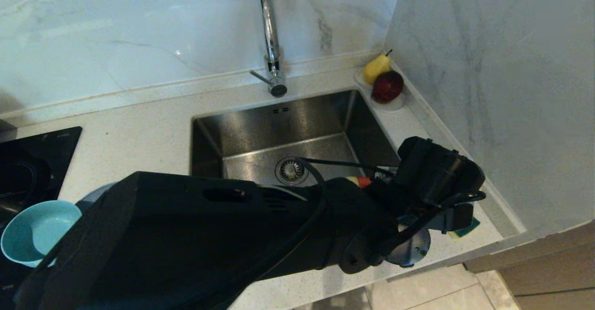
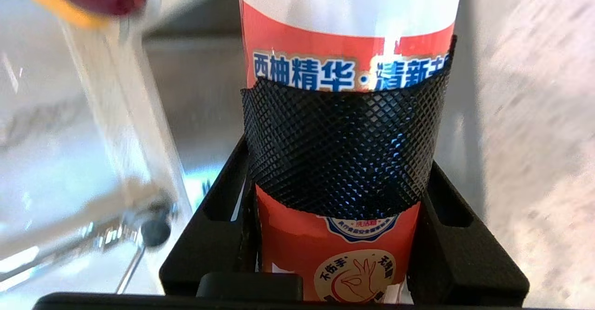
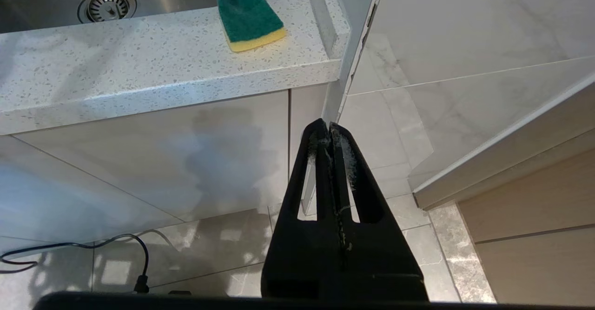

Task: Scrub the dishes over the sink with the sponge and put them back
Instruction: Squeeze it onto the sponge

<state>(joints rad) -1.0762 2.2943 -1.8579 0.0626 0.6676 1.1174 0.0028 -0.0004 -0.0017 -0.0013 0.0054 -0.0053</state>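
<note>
My left arm reaches across the sink (image 1: 260, 128) to the counter at its right. The left gripper (image 1: 388, 184) (image 2: 339, 156) is shut on a dish-soap bottle (image 2: 344, 115) with a red and white label and a black mesh band; only a red and yellow bit of the bottle (image 1: 360, 181) shows past the arm. The sponge (image 1: 467, 228) (image 3: 248, 17), green over yellow, lies on the counter corner just in front of that hand. A teal bowl (image 1: 37, 231) sits at the far left beside a grey-blue plate's rim (image 1: 95, 193). The right gripper (image 3: 329, 131) hangs shut out past the counter edge, holding nothing.
A tall chrome tap (image 1: 272, 45) stands behind the sink, whose drain strainer (image 1: 291, 170) is at its centre. A white saucer (image 1: 395, 104) with a pear and an apple sits in the back right corner. A black hob (image 1: 28, 161) lies at the left. A marble wall closes off the right side.
</note>
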